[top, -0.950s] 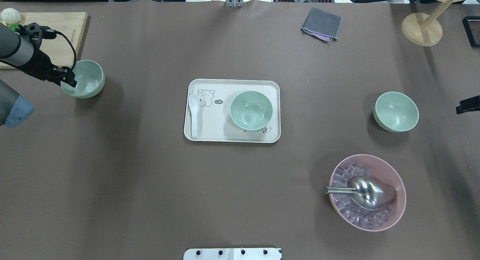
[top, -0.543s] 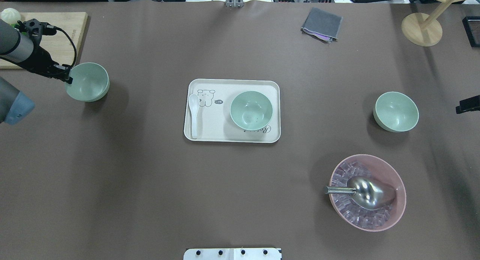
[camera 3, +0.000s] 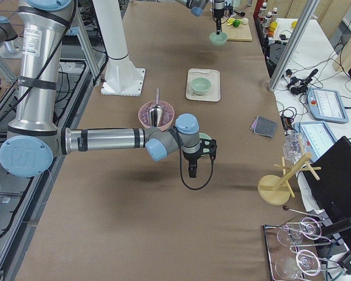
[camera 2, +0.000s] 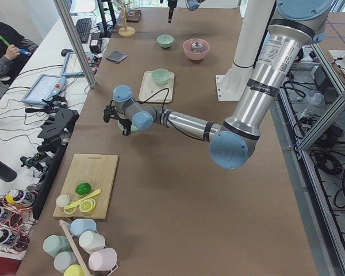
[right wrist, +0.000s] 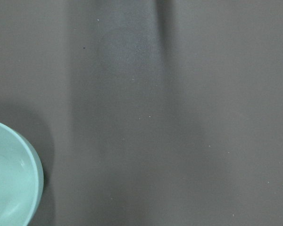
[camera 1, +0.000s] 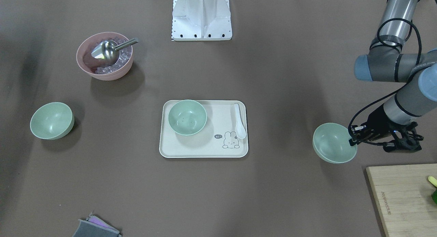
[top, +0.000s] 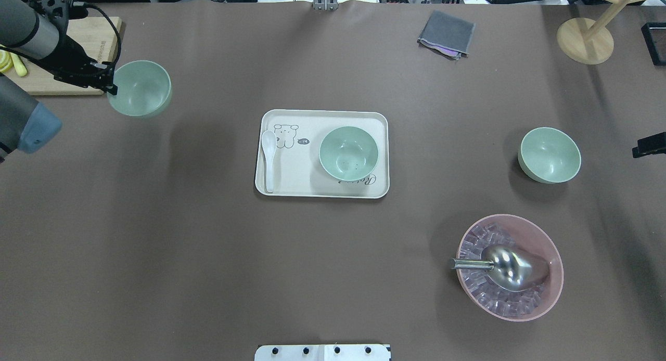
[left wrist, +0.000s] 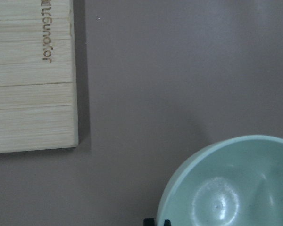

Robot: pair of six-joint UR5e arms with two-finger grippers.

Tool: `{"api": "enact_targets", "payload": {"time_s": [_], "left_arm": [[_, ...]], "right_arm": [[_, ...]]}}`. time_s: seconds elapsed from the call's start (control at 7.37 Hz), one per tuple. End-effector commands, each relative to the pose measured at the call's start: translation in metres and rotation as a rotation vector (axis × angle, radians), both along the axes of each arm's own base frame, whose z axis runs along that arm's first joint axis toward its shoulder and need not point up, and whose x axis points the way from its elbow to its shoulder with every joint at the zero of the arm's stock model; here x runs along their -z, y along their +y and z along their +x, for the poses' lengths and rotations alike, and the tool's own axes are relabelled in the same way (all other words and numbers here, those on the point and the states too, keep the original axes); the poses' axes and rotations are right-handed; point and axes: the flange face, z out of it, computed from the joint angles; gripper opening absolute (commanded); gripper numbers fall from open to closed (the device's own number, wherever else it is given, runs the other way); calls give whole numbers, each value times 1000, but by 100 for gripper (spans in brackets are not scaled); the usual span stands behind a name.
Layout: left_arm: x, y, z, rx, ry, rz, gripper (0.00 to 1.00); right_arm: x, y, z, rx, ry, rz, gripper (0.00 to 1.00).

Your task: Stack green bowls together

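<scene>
Three to track. Clamping rim of round pale mint-green plastic bowl [top: 143, 90] w/ left gripper [top: 111, 87], upper left, up off brown table [top: 208, 272]. Spotting 2nd green bowl [top: 348, 153] on cream rectangular tray [top: 291, 187], centre; 3rd green bowl [top: 549, 155] on table, right. Right gripper [camera 3: 191, 171] open.

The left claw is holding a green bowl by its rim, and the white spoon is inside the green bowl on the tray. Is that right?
Not quite. The white spoon lies flat on the tray, beside the tray's green bowl and not inside it; the overhead view shows this. The left claw does hold the far-left green bowl by its rim.
</scene>
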Motion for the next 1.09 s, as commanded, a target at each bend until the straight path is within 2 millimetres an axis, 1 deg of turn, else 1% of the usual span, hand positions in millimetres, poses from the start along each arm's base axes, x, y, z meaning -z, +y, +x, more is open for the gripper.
{"api": "enact_targets", "payload": {"time_s": [0.0, 0.14, 0.27, 0.41, 0.54, 0.68, 0.81, 0.95], "left_arm": [[94, 20, 21, 59, 54, -134, 0], [127, 42, 53, 67, 74, -202, 0], [173, 53, 89, 98, 118, -278, 0], [209, 74, 134, 94, 145, -340, 0], [242, 87, 165, 119, 166, -369, 0], [261, 96, 195, 136, 164, -386, 0], [282, 105, 232, 171, 154, -390, 0], [296, 114, 261, 191, 145, -397, 0]], "right_arm": [[-1, 0, 0, 0, 1, -1, 100], [-1, 0, 1, -2, 1, -1, 100], [-1, 1, 1, -2, 1, -1, 100], [-2, 1, 1, -2, 3, -2, 100], [-1, 0, 0, -1, 2, 1, 100], [0, -1, 0, -2, 1, 2, 100], [0, -1, 0, 0, 0, 2, 100], [0, -1, 0, -2, 0, 2, 100]]}}
